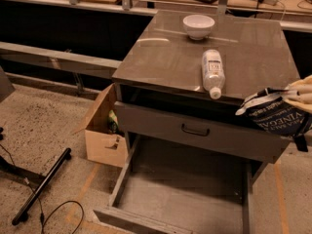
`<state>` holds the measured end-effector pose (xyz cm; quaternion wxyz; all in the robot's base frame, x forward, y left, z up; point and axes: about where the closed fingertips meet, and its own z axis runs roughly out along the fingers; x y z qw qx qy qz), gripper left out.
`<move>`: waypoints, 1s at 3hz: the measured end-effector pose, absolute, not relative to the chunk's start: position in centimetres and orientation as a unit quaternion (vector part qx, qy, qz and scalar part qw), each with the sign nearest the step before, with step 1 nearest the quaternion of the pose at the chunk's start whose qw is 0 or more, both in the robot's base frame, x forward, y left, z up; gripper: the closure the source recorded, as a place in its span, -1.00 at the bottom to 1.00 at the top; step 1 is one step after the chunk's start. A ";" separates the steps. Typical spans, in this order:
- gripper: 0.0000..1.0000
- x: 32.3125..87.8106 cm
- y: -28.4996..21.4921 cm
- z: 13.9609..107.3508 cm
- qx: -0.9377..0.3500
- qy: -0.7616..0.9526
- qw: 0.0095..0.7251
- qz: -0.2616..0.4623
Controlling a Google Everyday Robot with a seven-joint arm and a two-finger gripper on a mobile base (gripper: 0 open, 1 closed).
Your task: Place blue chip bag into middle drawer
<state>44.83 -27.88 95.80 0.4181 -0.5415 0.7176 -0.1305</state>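
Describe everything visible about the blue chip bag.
The blue chip bag is a crumpled, glossy dark-blue foil packet with a white strip along its top edge and white lettering including VINEGAR. It hangs tilted in the air, pinched at its upper right by the cream end effector at the picture's right edge, in front of the right end of the closed drawer front and above the level of the open middle drawer.
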 end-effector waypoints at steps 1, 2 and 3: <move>1.00 44.8 -27.9 95.8 -0.541 0.719 0.418 -0.130; 1.00 42.5 -26.4 93.1 -0.541 0.733 0.405 -0.086; 1.00 39.7 -23.5 89.1 -0.533 0.745 0.400 -0.021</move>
